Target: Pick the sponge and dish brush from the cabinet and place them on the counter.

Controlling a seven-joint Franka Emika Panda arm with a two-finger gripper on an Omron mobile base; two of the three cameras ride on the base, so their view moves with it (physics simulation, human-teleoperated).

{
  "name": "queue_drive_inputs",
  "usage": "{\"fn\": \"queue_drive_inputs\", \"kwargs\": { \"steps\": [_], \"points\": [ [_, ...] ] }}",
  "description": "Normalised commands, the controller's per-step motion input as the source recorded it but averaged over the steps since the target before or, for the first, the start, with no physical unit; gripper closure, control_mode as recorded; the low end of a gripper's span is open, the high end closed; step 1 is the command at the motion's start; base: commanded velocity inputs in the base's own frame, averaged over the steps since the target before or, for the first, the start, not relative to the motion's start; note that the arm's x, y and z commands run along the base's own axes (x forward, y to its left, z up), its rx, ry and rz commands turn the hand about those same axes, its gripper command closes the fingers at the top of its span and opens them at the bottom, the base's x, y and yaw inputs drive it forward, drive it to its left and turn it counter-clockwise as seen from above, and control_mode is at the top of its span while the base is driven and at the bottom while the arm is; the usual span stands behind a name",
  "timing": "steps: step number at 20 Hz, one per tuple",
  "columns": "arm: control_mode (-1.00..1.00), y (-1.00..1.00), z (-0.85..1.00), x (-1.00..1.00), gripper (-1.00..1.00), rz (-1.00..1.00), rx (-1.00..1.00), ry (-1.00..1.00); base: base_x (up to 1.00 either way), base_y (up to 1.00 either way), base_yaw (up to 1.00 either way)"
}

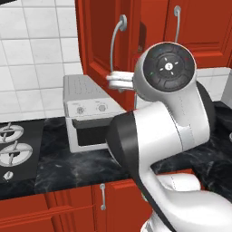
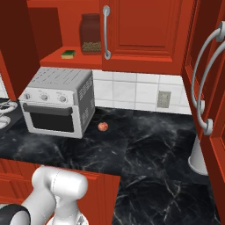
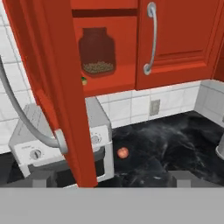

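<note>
sponge (image 2: 68, 54): green and yellow, lying flat near the front edge of the cabinet's inner shelf, left of the jar; in the hand view just a sliver of it peeps past the open door's edge.
dish brush: cannot make it out on the visible part of the shelf; may be hidden behind the door or the jar.
jar (image 2: 90, 34): dark glass with pale contents at the bottom, upright on the same shelf, close beside the sponge; a likely obstacle to a reach from the right.
cabinet (image 2: 145, 30): red wall unit; left door (image 3: 52, 87) swung open, its edge toward the hand camera, so the shelf is exposed; right door shut.
gripper (image 3: 111, 177): jaws spread wide, nothing between them; it sits just beside the open door's curved handle (image 3: 26, 118), well short of the shelf.
step, judged: door opening looks done; the reach into the shelf for the sponge is not yet begun.
counter (image 2: 154, 149): black marble below the cabinet, with bare stretch right of the toaster oven for setting things down.
toaster oven (image 2: 57, 103): directly under the shelf, so placement there is blocked.
small red fruit (image 2: 103, 126): on the counter beside the oven; keep clear when placing.
</note>
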Motion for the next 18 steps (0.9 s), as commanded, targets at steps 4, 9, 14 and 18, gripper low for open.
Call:
{"fn": "queue_drive_inputs", "kwargs": {
  "steps": [4,9,14,18],
  "points": [
    [-1.00,-0.21,0.01,-0.01,-1.00,0.09,0.15,0.05,0.00,0.00,0.00],
    [-1.00,-0.20,0.00,0.01,-1.00,0.07,0.19,0.07,0.00,0.00,0.00],
    [-1.00,-0.10,0.00,0.10,-1.00,0.08,0.22,0.09,0.00,0.00,0.00],
    [-1.00,-0.03,-0.01,0.12,-1.00,0.10,0.23,0.11,0.00,0.00,0.00]
  ]
}}
